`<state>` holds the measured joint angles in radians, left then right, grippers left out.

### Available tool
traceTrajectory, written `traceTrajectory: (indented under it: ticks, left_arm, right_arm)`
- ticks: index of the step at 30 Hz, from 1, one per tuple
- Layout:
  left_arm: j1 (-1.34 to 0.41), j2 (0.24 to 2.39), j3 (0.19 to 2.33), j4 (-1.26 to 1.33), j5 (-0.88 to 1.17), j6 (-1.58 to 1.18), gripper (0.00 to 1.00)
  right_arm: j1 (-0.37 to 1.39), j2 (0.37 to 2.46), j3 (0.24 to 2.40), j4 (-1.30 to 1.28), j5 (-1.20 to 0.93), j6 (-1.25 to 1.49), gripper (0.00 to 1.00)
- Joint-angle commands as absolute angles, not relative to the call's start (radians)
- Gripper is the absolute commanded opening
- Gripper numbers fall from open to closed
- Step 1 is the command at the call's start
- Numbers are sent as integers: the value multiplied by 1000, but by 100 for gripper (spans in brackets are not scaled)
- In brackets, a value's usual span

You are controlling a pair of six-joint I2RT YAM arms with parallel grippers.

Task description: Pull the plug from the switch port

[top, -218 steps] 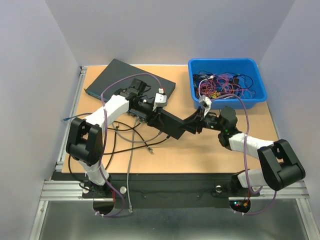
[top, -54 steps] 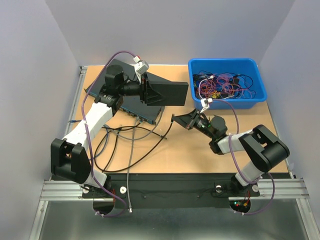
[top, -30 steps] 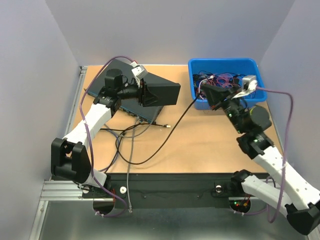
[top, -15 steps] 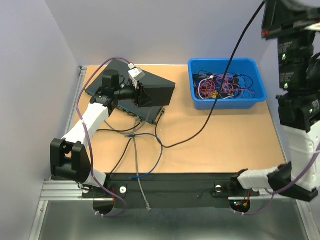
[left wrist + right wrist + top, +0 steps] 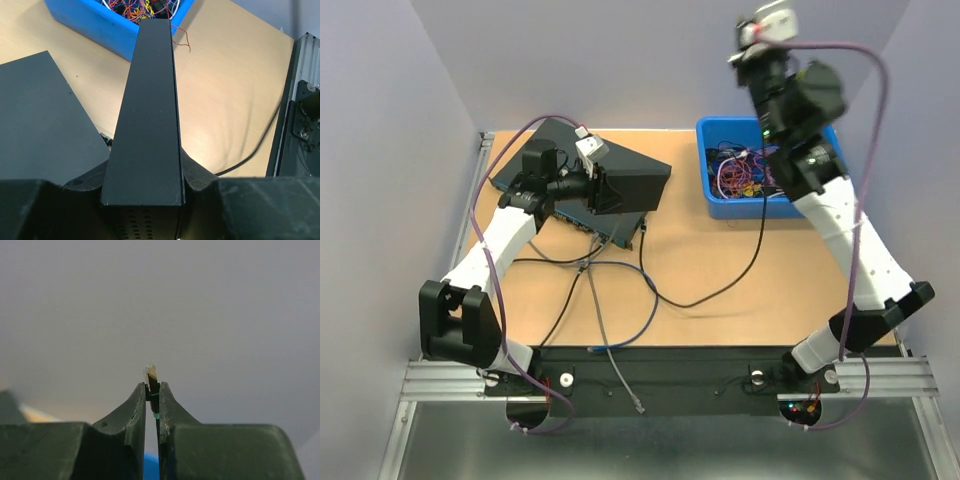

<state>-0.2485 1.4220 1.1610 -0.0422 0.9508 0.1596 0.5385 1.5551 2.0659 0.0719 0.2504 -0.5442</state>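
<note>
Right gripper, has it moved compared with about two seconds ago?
Yes. In the top view the right gripper has gone from a little above the table, left of the blue plastic bin, up to high above the bin.

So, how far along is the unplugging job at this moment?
Done: the plug is out, pinched in the right gripper high above the table. In hand: the left gripper holds the black switch box on edge, and the black cable trails down to the table. Left: probably only putting both down.

no text, label or number is readable anywhere.
</note>
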Motion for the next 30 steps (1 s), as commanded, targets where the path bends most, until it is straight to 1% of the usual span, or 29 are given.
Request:
traceTrajectory:
  ticks: [1,3,4,9,10,13,15,16,17,18,19,21,22,26,27,29,30]
  left_arm:
    - [-245,1353,1207,66,999,149,0]
    - [-245,1351,1204,72,1000,144,0]
    - [-245,1351,1203,74,1000,143,0]
    - [-245,1356,1207,75,1008,141,0]
    - [-245,1358,1207,75,1009,143,0]
    - [-245,1359,1206,78,1009,143,0]
    - [-245,1358,1204,80,1009,141,0]
    - [-244,1359,1204,81,1009,140,0]
    - [-245,1358,1203,83,1009,138,0]
    - [-245,1361,1203,81,1009,138,0]
    - [-245,1359,1203,83,1009,138,0]
    - [-245,1364,1204,86,1011,135,0]
    - [-245,1365,1206,89,1011,132,0]
    - [-244,1364,1206,92,1003,132,0]
    - [-245,1364,1207,92,1000,135,0]
    - [-245,1365,1210,91,994,137,0]
    - [-245,1368,1212,92,993,138,0]
  right_arm:
    - [545,1396,1683,80,169,-357,0]
    - [543,1347,1552,69,76,-278,0]
    - [543,1313,1426,52,51,-205,0]
    - [545,1272,1159,5,14,-28,0]
    - [543,1272,1135,-56,17,-9,1]
    - [543,1273,1053,-135,6,75,0]
    - [543,1273,1020,-156,-67,106,0]
    - [546,1281,996,-176,-154,121,0]
    - [546,1287,989,-187,-197,127,0]
    - [551,1295,986,-201,-224,133,0]
    - [554,1305,988,-213,-198,144,1]
    - [557,1333,1008,-244,-111,158,0]
    - [557,1336,1018,-256,-19,156,1]
    - [557,1316,1164,-305,37,91,0]
    - [558,1316,1277,-323,40,74,0]
    - [557,1325,1415,-385,26,42,1]
    - [558,1344,1580,-402,5,40,0]
